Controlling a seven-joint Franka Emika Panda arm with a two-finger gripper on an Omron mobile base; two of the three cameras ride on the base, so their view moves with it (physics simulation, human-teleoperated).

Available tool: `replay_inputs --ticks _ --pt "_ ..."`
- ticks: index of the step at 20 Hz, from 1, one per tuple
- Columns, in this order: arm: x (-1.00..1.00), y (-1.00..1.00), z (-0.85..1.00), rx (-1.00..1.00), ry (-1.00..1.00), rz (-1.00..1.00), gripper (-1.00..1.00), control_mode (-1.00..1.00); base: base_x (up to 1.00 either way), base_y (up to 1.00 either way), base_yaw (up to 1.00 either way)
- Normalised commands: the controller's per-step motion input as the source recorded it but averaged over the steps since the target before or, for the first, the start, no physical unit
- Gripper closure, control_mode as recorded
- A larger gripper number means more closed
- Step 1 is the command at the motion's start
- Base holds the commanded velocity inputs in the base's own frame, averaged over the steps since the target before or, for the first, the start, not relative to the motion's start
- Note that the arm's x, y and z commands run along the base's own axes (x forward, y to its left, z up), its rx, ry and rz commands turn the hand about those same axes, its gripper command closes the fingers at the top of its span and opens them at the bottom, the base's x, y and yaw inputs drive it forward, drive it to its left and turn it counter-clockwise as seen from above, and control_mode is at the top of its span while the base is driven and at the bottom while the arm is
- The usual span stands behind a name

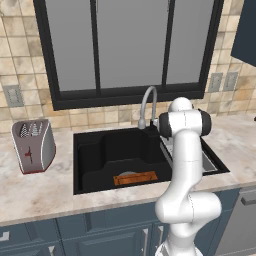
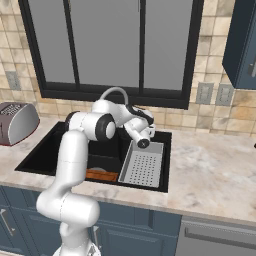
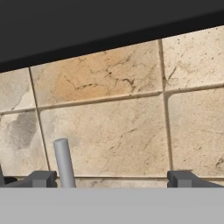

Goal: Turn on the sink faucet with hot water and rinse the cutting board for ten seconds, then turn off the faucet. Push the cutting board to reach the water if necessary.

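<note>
Gripper (image 3: 111,178) hung spread wide near the sink faucet (image 1: 148,102); no water ran, cutting board (image 1: 135,178) lay unrinsed.

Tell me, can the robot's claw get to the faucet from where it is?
Probably yes. The claw is open and up by the wall behind the sink, and the grey faucet lever already stands between its fingertips in the hand view. Nothing seems to block it, and the little lever is in view.

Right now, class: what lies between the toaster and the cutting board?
In the left base view, bare marble counter runs from the toaster to the sink; then the black basin floor reaches the cutting board. Nothing else sits there.
</note>
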Motion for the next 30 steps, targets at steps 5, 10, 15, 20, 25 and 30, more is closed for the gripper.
replay_inputs --ticks 5,10,15,20,25,30 --pt "0.09 0.14 0.0 0.0 0.0 0.0 -1.0 -1.0 0.0 0.0 0.0" --pt "0.05 0.18 0.0 0.0 0.0 0.0 -1.0 -1.0 0.0 0.0 0.0" --pt "0.07 0.18 0.0 0.0 0.0 0.0 -1.0 -1.0 0.0 0.0 0.0" --pt "0.16 0.15 0.0 0.0 0.0 0.0 -1.0 -1.0 0.0 0.0 0.0" --pt "0.08 0.12 0.0 0.0 0.0 0.0 -1.0 -1.0 0.0 0.0 0.0" --pt "0.06 0.07 0.0 0.0 0.0 0.0 -1.0 -1.0 0.0 0.0 0.0"
